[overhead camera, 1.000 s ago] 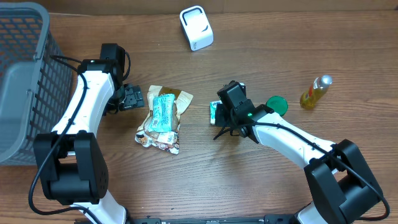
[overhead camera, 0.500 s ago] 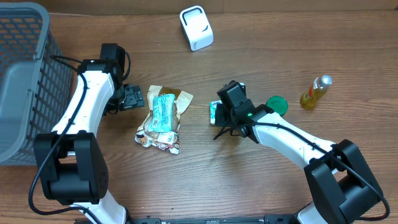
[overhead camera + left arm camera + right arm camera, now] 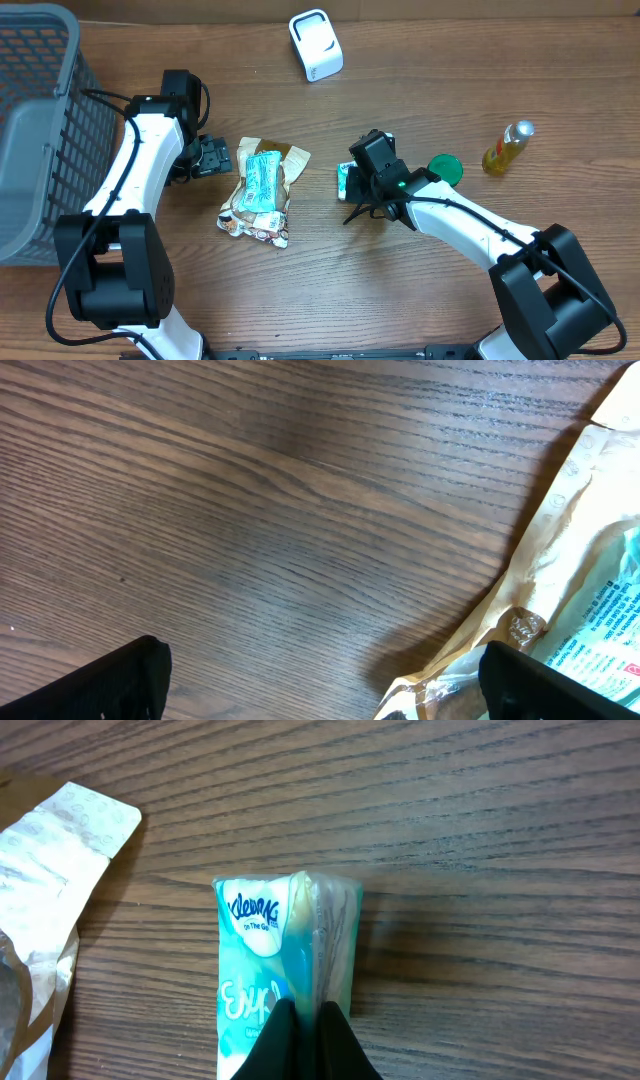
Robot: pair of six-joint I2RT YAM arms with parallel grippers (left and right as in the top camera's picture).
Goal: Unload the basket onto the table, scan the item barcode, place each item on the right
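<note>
Teal-and-white Kleenex pocket tissue pack [image 3: 275, 960] is mid-worktop, just left of the round green disc [image 3: 445, 168]. The right hand [image 3: 305, 1040] is clamped on the pack's near end, black fingers pinched tight together on the plastic wrap. In the overhead view the pack [image 3: 346, 179] is mostly hidden under the right hand [image 3: 355, 184]. It looks to be lying on the wood, but I can't tell for sure that it isn't slightly lifted. The logo end points away from the wrist camera.

Left hand [image 3: 211, 157] is wide open, holding nothing, low over the brown wooden worktop [image 3: 400, 290]. It is just left of the crinkled beige foil pouch [image 3: 258, 205] that has a teal snack packet [image 3: 263, 178] on top. In the left wrist view only its left fingertip is over bare wood, with the right-side finger overlapping the pouch edge. The same pouch edge [image 3: 50, 870] shows at the left of the right wrist view, near the tissue pack but not touching it.

The white boxy barcode scanner [image 3: 315, 45] sits at the far edge of the worktop, well apart from the pack. The grey mesh basket [image 3: 40, 120] is far left. The small bottle of yellow liquid with a silver cap [image 3: 508, 147] lies far right, beyond the green disc.
</note>
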